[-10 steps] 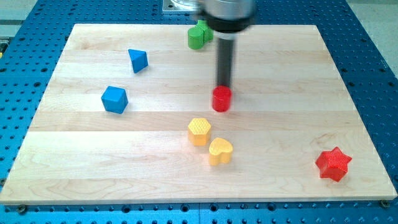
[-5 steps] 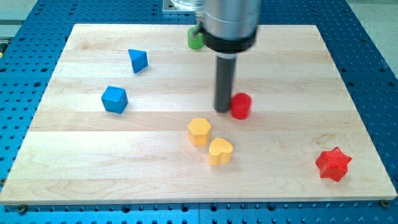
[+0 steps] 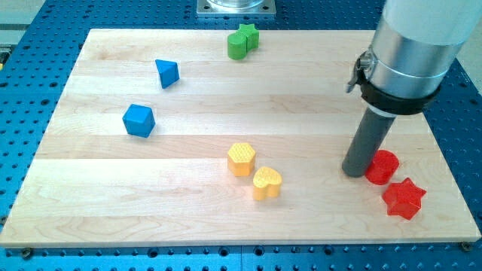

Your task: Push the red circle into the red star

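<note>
The red circle (image 3: 382, 167) lies near the board's lower right, just up and left of the red star (image 3: 404, 199); the two look touching or nearly so. My tip (image 3: 354, 172) is down on the board right against the circle's left side. The rod rises from there to the large grey arm body at the view's upper right.
A yellow hexagon (image 3: 242, 159) and a yellow heart (image 3: 266, 183) sit near the board's lower middle. A blue cube (image 3: 139, 120) and a blue triangular block (image 3: 167, 73) are at the left. Two green blocks (image 3: 242, 41) are at the top edge. The wooden board (image 3: 90, 203) lies on a blue perforated table.
My tip moved right and down, pushing the red circle from the board's middle to beside the red star. The other blocks stayed put.
</note>
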You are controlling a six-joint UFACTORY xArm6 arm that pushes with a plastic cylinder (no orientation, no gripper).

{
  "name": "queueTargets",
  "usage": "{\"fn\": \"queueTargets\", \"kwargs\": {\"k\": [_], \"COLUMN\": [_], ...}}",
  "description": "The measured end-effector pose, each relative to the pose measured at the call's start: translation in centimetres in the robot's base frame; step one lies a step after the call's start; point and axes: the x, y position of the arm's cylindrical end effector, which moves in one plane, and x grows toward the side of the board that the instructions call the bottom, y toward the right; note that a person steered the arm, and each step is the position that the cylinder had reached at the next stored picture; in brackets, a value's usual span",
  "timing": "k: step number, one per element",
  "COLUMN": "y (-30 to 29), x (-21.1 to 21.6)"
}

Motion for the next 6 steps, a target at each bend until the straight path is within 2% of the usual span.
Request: {"fn": "queueTargets", "kwargs": {"k": [3, 6], "y": [2.1, 3.6], "x": [-3.0, -0.5]}}
